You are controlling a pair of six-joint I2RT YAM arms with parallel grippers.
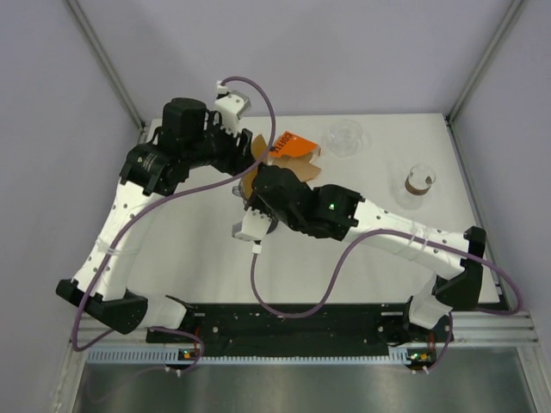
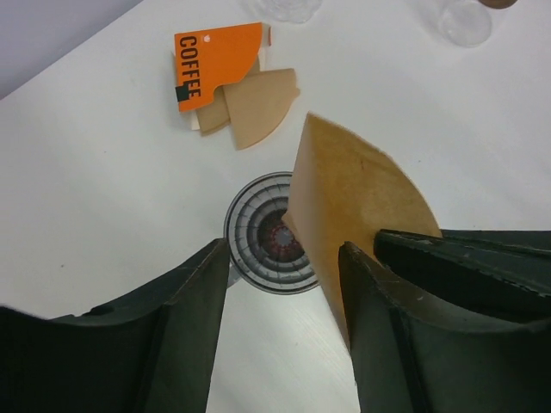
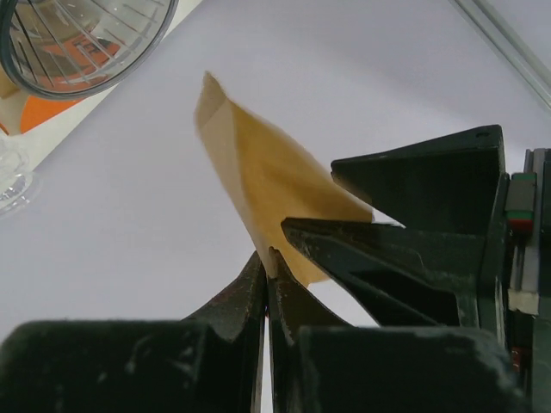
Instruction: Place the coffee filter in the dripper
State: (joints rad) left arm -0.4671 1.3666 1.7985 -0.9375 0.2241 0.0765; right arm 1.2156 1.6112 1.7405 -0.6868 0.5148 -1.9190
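A brown paper coffee filter point(image 2: 353, 198) hangs in the air, pinched at its lower corner by my right gripper point(image 3: 274, 258), which is shut on it. Straight below, on the white table, stands the clear ribbed dripper point(image 2: 267, 237), also seen at the top left of the right wrist view point(image 3: 77, 43). My left gripper point(image 2: 284, 248) is open above the dripper. Its right finger point(image 2: 387, 327) lies along the filter's edge and its left finger stands well clear. From above, both grippers meet at the filter point(image 1: 254, 163) and mostly hide the dripper.
An orange coffee filter package point(image 2: 215, 64) lies behind the dripper with several spare filters point(image 2: 258, 103) fanned out of it. A clear glass vessel point(image 1: 344, 138) stands at the back. A small glass jar point(image 1: 419, 182) sits to the right.
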